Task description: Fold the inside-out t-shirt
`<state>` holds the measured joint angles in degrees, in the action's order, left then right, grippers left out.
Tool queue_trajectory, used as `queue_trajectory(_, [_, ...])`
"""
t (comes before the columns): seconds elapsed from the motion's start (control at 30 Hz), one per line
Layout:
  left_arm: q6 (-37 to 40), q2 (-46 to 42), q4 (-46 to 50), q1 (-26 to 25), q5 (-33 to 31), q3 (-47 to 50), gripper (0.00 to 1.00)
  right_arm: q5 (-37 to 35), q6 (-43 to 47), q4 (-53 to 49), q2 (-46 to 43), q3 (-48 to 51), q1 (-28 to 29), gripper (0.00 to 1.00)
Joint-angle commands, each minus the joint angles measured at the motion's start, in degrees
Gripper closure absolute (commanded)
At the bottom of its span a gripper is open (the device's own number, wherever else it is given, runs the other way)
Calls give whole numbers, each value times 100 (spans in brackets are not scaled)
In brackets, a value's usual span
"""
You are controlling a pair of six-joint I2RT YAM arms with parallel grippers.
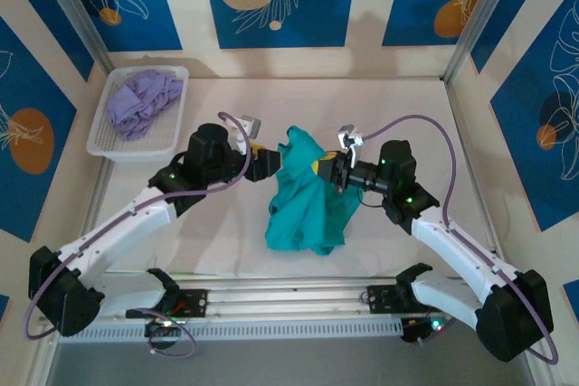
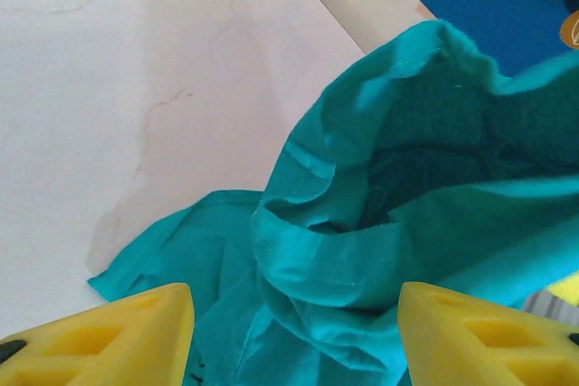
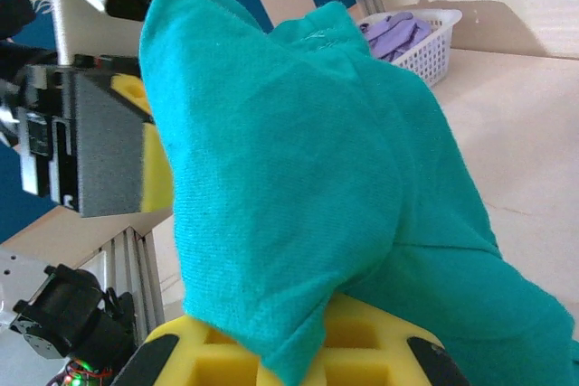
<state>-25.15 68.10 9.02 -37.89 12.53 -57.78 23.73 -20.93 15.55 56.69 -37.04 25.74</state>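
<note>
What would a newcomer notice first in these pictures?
A bunched teal t-shirt lies in the middle of the table, its top pinched in the right tool. The open left tool faces it from the left. A white basket with purple cloth sits at the far left corner.

The t-shirt (image 1: pixel 303 196) is plain teal-green. My left claw (image 2: pixel 291 314) has yellow fingers (image 2: pixel 127 336). The worktop (image 1: pixel 271 101) is pale cream. At its far left corner, a white mesh basket (image 1: pixel 136 146) holds lavender cloth (image 1: pixel 140 101).
</note>
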Motion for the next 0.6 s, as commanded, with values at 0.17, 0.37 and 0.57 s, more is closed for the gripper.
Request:
queue_trajectory(0.17, [-716, 585, -704, 222, 732, -363, 58, 184, 139, 330, -189, 138, -29, 100])
queue_trajectory(0.37, [-883, 647, -1396, 298, 1315, -346, 97, -140, 147, 337, -362, 364, -47, 100])
queue_trajectory(0.57, [-1385, 178, -2929, 363, 2148, 221, 100, -634, -149, 525, -435, 642, -34, 100])
